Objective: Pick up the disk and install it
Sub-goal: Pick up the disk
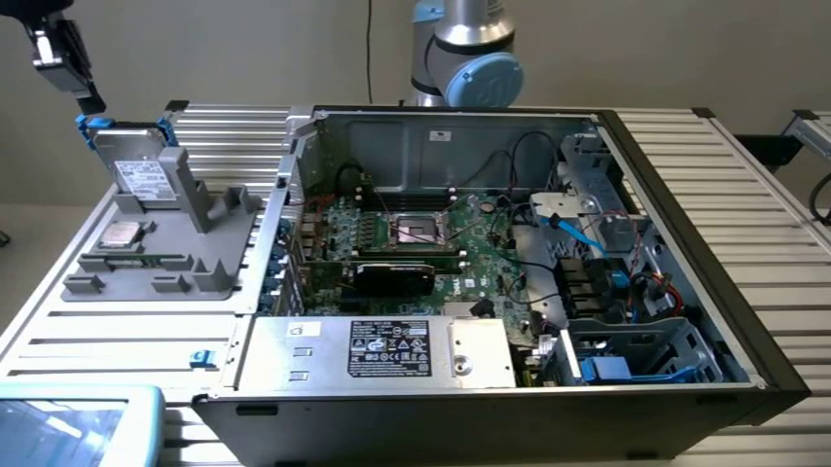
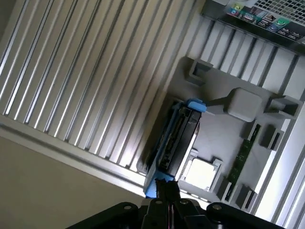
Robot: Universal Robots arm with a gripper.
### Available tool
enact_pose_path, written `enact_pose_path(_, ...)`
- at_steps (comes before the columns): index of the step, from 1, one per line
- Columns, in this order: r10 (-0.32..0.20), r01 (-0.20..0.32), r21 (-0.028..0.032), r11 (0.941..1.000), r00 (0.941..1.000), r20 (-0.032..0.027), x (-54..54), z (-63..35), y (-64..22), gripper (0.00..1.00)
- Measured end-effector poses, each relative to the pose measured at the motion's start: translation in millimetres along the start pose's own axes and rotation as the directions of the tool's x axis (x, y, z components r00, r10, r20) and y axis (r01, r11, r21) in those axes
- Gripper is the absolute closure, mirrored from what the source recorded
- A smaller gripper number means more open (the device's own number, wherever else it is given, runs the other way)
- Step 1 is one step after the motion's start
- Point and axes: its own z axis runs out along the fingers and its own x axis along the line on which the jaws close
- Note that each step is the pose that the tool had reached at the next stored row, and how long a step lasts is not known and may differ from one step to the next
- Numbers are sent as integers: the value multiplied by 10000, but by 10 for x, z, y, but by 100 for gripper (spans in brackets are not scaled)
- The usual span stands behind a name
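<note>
From where I stand, the job has hardly begun. The disk (image 1: 136,161) stands on edge in its slot at the far end of the grey holder tray (image 1: 224,255), on the exterior view's left, blue rails up its sides. The gripper (image 1: 91,101) hangs just above its upper blue tab, apart from it as far as I can tell, with its 2 fingers (image 2: 167,190) pressed together and nothing between them. So nothing is picked up yet, and both the lift and the fitting are left to do.

On the same tray lie the small square processor chip (image 1: 124,233) and a memory stick (image 1: 130,261), close beside the disk. The open computer case (image 1: 727,255) sits right beside the tray on the slatted table (image 1: 766,165). Inside it, loose blue and black cables (image 1: 591,233) hang near the drive cage (image 1: 636,342), and the silver power supply box (image 1: 389,350) fills the near corner; I'd judge those cables the likeliest nuisance
</note>
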Motion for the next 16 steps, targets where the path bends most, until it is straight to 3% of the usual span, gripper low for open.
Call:
enact_pose_path(4,634,-634,-4,9980,9980,-5,0,1,0,89)
enact_pose_path(8,1257,-1257,-6,9921,9921,-10,0,0,0,89)
enact_pose_path(12,1875,-1875,-8,9823,9823,-15,0,0,0,89)
enact_pose_path(16,2486,-2486,-10,9686,9686,-20,0,0,0,89)
